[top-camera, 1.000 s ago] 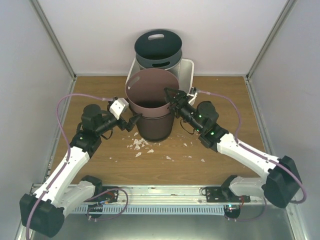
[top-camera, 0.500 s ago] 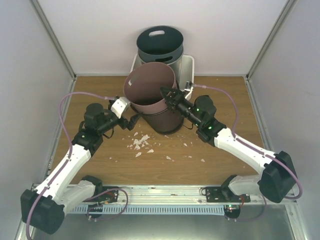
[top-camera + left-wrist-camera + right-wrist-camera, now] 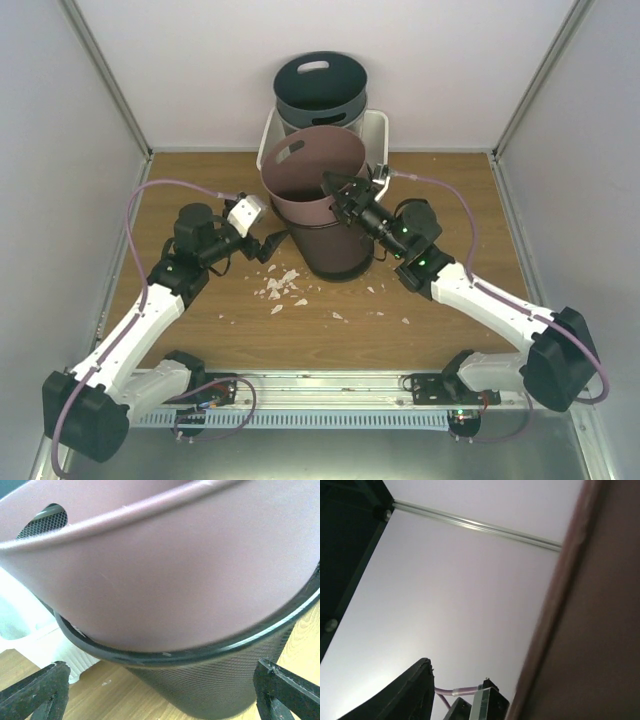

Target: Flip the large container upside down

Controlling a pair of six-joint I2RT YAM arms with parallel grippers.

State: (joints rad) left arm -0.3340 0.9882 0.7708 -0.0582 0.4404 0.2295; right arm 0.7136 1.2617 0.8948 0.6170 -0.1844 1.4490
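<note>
- Top view: the large container (image 3: 300, 165), the mauve one, stands mouth up at the back middle of the table (image 3: 330, 345). Its lower part sits down inside a black mesh bin (image 3: 335, 255), and it leans a little.
- Same view: my right tool (image 3: 338, 187) is at the near-right rim. I judge it is straddling that rim, one finger inside and one outside.
- My left tool (image 3: 270, 243) hangs spread just beside the mesh bin's left flank, holding nothing.
- Progress, as I read it: the flip itself is not done, since the mouth faces the ceiling. What's left is to lift it free of the bin, roll it over and set it down on its rim.
- Left wrist view: the mauve wall (image 3: 165, 580) fills the frame, nested in the bin's dark rim (image 3: 215, 685). My two black fingers (image 3: 35, 692) stand wide apart at the bottom corners, touching neither.
- There's a handle cut-out (image 3: 47, 517) at upper left, a bit of the white basket (image 3: 30, 635) and a strip of wood below.
- Right wrist view: the mauve rim (image 3: 600, 630) runs up the right side, very close. Only one dark finger (image 3: 415, 695) shows, so this view alone doesn't settle the grip.
- Surface and room: brown wood table with pale paper scraps (image 3: 280, 288) scattered near the bin. A grey tub (image 3: 320, 85) sits in the white basket behind. Plain white walls (image 3: 200, 60) and metal rails (image 3: 480, 527) enclose everything.
</note>
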